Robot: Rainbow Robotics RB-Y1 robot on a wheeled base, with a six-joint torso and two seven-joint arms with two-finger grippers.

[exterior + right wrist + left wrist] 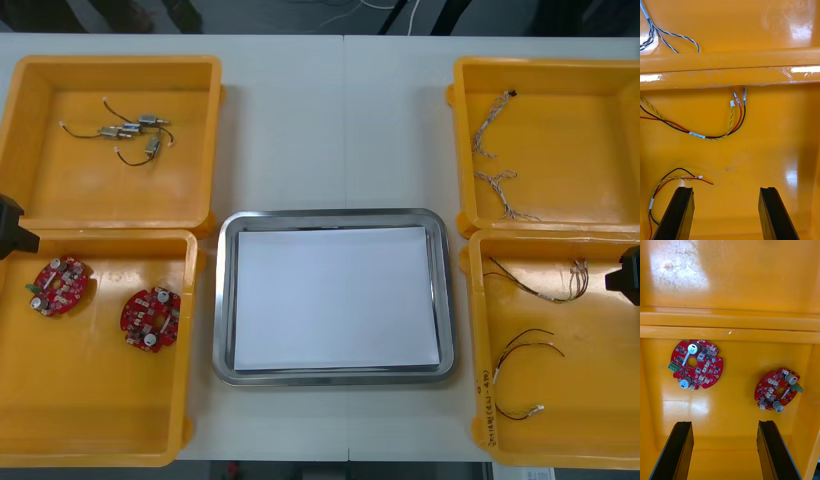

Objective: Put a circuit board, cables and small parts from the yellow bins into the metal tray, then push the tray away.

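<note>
Two round red circuit boards lie in the near left yellow bin. My left gripper hovers at that bin's far left corner. In the left wrist view it is open above bare bin floor, short of both boards. My right gripper hangs at the right edge over the near right bin. It is open, with red, yellow and black cables ahead of and beside its fingers. The metal tray is white inside and holds nothing.
The far left bin holds several small metal parts with thin wires. Twisted blue and white cables lie in the far right bin. Bare table stretches beyond the tray between the bins.
</note>
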